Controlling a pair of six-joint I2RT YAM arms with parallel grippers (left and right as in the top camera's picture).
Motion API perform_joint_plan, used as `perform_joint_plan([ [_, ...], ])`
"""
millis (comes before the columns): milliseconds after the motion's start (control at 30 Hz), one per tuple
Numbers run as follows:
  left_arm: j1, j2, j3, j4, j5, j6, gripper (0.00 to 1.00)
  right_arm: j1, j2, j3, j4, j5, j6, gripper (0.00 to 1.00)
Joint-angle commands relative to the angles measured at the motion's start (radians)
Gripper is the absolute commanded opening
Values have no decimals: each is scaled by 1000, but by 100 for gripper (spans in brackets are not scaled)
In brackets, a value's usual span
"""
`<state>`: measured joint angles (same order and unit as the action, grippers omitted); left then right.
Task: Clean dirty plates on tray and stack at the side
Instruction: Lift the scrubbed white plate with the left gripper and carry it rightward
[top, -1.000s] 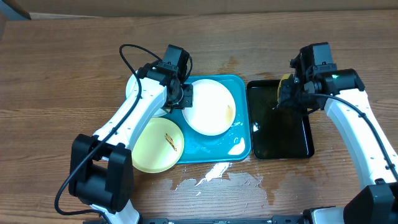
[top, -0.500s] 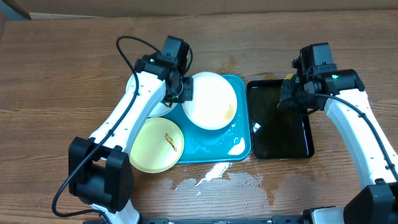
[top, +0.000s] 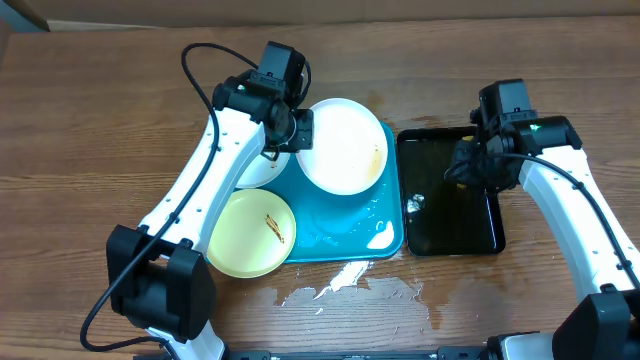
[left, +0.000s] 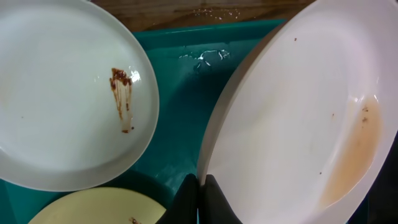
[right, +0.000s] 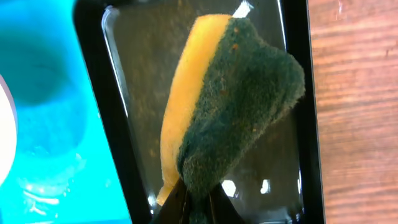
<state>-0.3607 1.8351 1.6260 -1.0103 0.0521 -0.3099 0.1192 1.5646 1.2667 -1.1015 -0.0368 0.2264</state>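
Overhead: your left gripper (top: 298, 140) pinched tight on left rim of white plate (top: 345, 145); plate overhangs far rim of tray (top: 345, 232). Smeared white plate (left: 62, 93) and yellow-green plate (top: 250, 235) sit at tray's left side. Right wrist: your right gripper (right: 196, 202) clamped narrow on sponge (right: 230, 106), over black tray (top: 455, 225).

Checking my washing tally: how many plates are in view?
3. A tilted white plate, pinched by the left fingers, above the tray; a second white plate partly under the arm; a yellow-green plate at the tray's near-left corner.
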Motion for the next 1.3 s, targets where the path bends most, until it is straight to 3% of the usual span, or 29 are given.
perform_joint_plan([
  [0, -27, 7, 34, 24, 19, 15, 4, -4, -3, -4, -14, 10, 15, 7],
  [800, -181, 9, 34, 313, 14, 22, 4, -4, -3, -4, -126, 10, 89, 10],
  [1267, -286, 9, 34, 531, -167, 135, 4, -3, -3, -4, -127, 10, 89, 10],
])
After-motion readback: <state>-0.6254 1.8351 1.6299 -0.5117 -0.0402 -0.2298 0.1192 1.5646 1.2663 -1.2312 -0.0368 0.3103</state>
